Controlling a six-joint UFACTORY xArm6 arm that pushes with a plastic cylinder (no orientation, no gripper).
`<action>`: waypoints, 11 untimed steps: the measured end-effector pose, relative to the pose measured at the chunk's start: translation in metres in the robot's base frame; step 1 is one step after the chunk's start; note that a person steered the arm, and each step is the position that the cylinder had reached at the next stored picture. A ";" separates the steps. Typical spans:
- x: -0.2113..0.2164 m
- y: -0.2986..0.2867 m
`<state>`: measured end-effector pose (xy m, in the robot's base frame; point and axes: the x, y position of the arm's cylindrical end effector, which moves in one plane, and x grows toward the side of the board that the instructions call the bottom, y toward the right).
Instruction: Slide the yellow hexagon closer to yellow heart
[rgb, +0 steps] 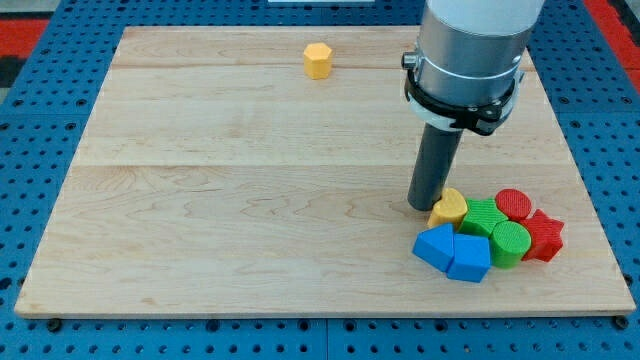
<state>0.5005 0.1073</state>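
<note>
The yellow hexagon (317, 60) stands alone near the view's top, a little left of centre. The yellow heart (449, 207) lies at the lower right, at the left end of a cluster of blocks. My tip (423, 205) rests on the board right beside the heart's left side, touching or nearly touching it. The tip is far from the hexagon, well below it and to its right.
Packed around the heart are a green star-like block (484, 216), a green cylinder (510, 241), a red cylinder (514, 204), a red star (543, 236) and two blue blocks (434, 246) (469, 257). The wooden board (250, 200) lies on a blue base.
</note>
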 end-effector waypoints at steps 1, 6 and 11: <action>-0.013 -0.014; -0.229 -0.176; -0.246 -0.096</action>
<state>0.2543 0.0114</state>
